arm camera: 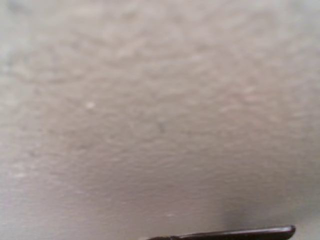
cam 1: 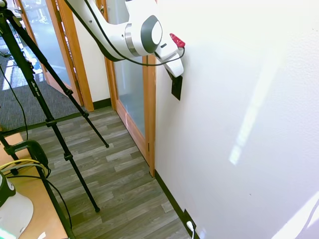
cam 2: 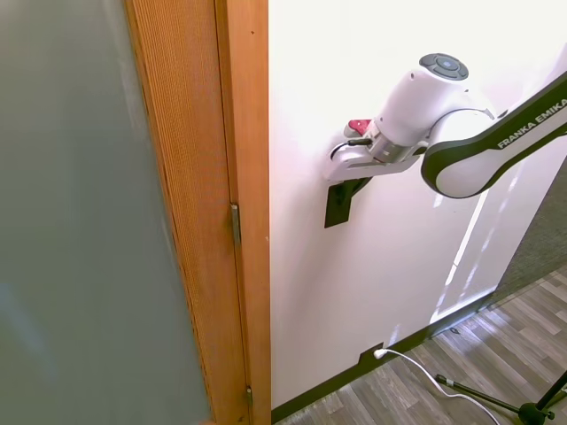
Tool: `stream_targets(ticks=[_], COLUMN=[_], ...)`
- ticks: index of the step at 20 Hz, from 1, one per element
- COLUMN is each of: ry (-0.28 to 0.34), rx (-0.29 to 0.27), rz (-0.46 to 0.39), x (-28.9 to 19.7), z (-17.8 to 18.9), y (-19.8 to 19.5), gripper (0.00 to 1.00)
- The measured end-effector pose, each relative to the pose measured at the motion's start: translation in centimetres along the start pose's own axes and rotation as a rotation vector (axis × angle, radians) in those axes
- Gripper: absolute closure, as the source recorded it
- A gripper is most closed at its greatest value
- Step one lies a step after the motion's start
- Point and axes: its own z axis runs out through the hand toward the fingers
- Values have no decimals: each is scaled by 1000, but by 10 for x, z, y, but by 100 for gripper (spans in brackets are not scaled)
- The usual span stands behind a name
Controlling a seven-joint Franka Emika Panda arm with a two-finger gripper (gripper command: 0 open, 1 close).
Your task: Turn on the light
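Pressing against rigid wall switch (cam 1: 176,87), likely needing only a firm fingertip push; gripper (cam 1: 173,74) finger spacing indiscernible.

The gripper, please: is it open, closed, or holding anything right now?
Gripper: at the black wall switch; open or closed cannot be told.

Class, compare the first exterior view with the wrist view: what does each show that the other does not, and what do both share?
Only the first exterior view shows the small black rectangular wall switch, the wood-framed frosted glass door, the grey plank floor and the claw at the switch. Only the wrist view shows the plaster's grain up close and a thin dark sliver. Both show the white textured wall.
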Motion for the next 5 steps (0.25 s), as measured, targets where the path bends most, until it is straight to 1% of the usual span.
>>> stream_targets(ticks=[3, 5], ry=[-13, -35], rx=[29, 45], rz=[-13, -28], x=[-5, -16], z=[-3, -9], y=[9, 28], gripper=[0, 0])
